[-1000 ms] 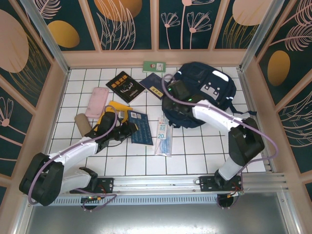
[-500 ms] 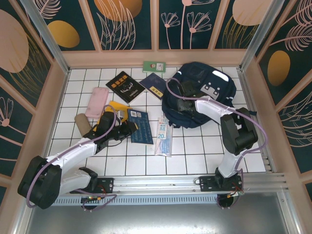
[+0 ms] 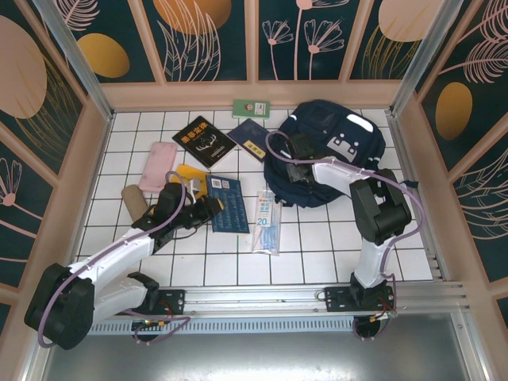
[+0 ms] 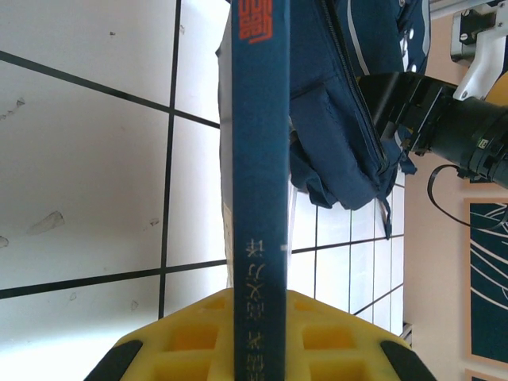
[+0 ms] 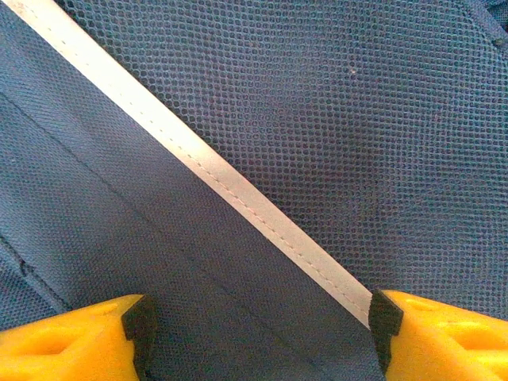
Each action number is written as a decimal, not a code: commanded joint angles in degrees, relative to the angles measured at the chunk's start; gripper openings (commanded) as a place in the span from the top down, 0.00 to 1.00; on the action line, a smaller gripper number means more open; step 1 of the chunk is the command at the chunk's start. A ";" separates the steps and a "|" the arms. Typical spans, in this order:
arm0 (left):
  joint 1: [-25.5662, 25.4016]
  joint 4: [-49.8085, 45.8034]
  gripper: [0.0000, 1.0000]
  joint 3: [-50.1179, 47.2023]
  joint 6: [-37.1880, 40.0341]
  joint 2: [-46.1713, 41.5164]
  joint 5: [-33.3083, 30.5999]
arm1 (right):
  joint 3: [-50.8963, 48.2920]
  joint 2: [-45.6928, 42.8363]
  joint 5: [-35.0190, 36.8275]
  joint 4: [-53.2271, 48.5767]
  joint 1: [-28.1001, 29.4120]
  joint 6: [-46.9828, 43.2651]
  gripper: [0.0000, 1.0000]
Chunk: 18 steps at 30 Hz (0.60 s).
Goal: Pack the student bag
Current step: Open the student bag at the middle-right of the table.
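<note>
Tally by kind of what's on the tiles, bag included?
Bag: 1
Books: 3 (black book, navy book, blue book)
Pink case: 1
Green card: 1
Tan roll: 1
Clear packet: 1
Yellow flat item: 1
Total: 9

A white-tiled table (image 3: 317,238) carries everything: along its far side lie a small green card (image 3: 251,108), a black book (image 3: 203,141) and a dark blue booklet (image 3: 249,136), with the student bag (image 3: 329,119) slumped in the far right corner. On the left lie a pink pouch (image 3: 158,166), a tan roll (image 3: 134,202) and a flat yellow item (image 3: 187,172), and near the middle a clear printed packet (image 3: 267,223). Just left of the packet is a blue book (image 3: 228,205), though whether it rests flat on the tiles or has one edge raised is hard to tell.
</note>
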 commanded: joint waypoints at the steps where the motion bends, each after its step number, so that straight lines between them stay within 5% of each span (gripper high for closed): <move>1: -0.13 1.00 0.92 -1.11 1.31 -2.14 -0.14 | -1.74 -1.17 -5.54 -4.65 0.38 -0.76 0.23; 6: -0.14 3.32 0.92 -2.35 0.45 -1.17 0.55 | -2.10 -3.08 -8.30 -7.53 3.49 -1.12 0.16; 8: -0.14 3.74 0.92 -2.40 0.58 -0.77 0.83 | -2.85 -3.19 -7.73 -7.62 4.18 -1.46 0.05; 15: -0.12 3.67 0.92 -2.64 0.99 -0.84 1.04 | -2.18 -3.00 -13.19 -8.51 3.71 -2.28 0.04; 18: -0.14 3.97 0.92 -3.27 0.78 -1.20 0.79 | -1.27 -0.15 -3.70 -9.13 4.16 -2.12 0.07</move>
